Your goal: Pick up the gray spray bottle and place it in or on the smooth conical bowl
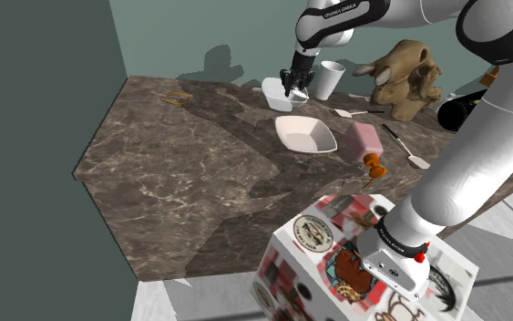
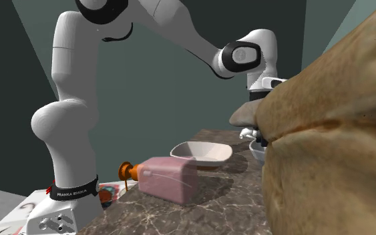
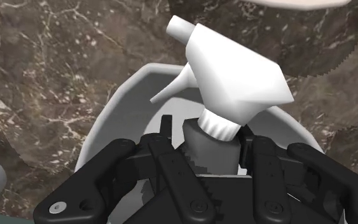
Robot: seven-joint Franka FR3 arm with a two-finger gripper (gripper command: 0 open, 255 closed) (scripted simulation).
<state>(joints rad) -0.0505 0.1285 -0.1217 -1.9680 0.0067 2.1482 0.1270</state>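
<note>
My gripper [image 3: 213,153] is shut on the spray bottle [image 3: 234,79], clasping its grey body just below the white trigger head. Right beneath the bottle's head lies a smooth white bowl [image 3: 117,124] on the dark marble counter. In the shoulder view the gripper [image 1: 296,88] hangs low over that bowl [image 1: 274,93] at the back of the counter, fingers pointing down. In the second exterior view the bowl's edge [image 2: 256,152] peeks out beside a big tan figure that hides most of the hand.
A second, squarish white bowl [image 1: 305,135] sits nearer the stand. A white cup [image 1: 329,79] stands just beside the gripper. A tan animal figure [image 1: 409,77], a pink bottle with an orange cap [image 1: 366,142] and a spatula [image 1: 405,146] crowd the shoulder view's right.
</note>
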